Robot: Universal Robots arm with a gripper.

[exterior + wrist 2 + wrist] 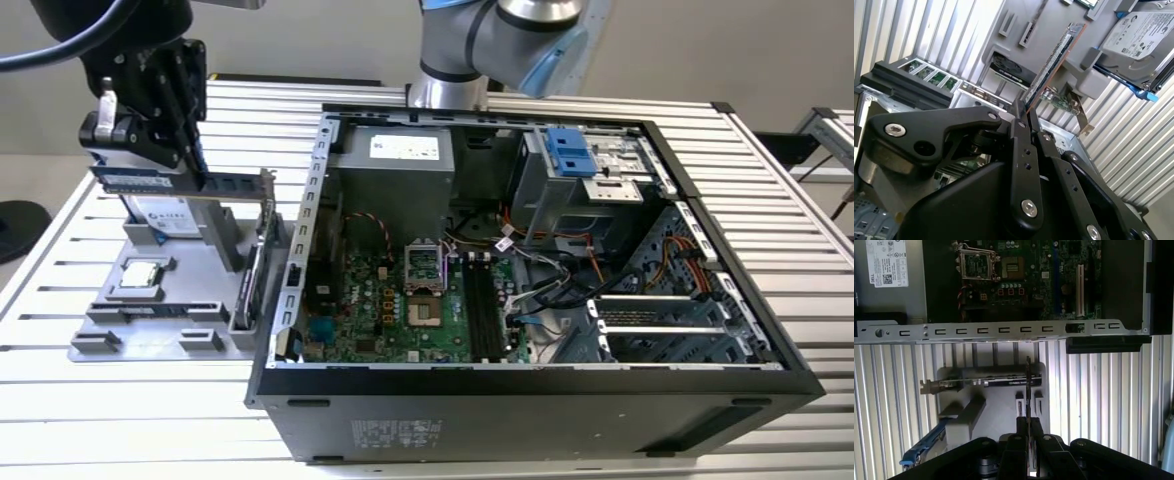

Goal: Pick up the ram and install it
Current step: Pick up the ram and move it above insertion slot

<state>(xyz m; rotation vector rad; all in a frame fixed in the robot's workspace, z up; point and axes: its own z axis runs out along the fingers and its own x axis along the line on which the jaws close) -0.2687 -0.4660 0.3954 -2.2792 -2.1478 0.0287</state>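
Green-blue ram (140,180), judged light, stiff, thin, fragile at chips and contact edge; best pinched across flat faces near one end, clear of contacts. Held over grey fixture (200,295) on desk (54,260), at exterior view's left of open case (534,390). End effector (194,172) clamped on ram, fingers (1024,160) nearly together, stick edge-on between them in both wrist views.

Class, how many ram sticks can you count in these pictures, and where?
2. One ram is clamped in the gripper above the grey tray, at the exterior view's left; another stands in the tray's holders. Others may be hidden inside the computer case.
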